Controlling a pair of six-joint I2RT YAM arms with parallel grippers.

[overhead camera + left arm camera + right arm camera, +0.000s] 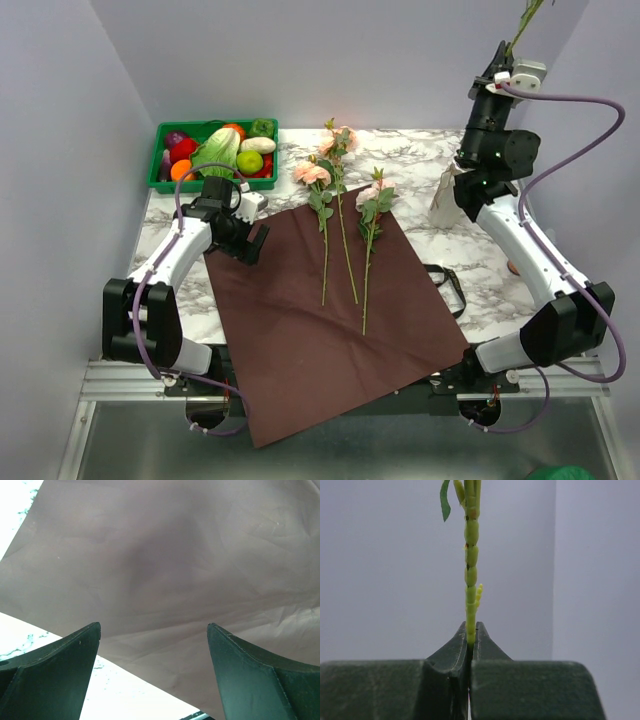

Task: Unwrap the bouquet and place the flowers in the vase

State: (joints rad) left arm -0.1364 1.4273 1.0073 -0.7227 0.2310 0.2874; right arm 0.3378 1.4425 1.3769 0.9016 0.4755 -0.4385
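Note:
The dark red wrapping paper (330, 320) of the bouquet lies spread flat on the marble table (480, 270). Three flowers (343, 215) with peach-pink blooms rest side by side on it, blooms toward the far side. My right gripper (498, 55) is raised high at the back right, shut on the green stem of another flower (527, 18) that points upward; in the right wrist view the stem (471, 555) rises from between the closed fingers (457, 647). The whitish vase (443, 200) stands below, partly hidden by the right arm. My left gripper (247, 240) hangs open over the paper's left edge (165, 555).
A green tray (160, 150) of vegetables sits at the back left. The black ribbon (450, 285) lies loose beside the paper's right edge. A small orange object (512, 267) peeks out beside the right arm. The paper's near corner overhangs the table's front edge.

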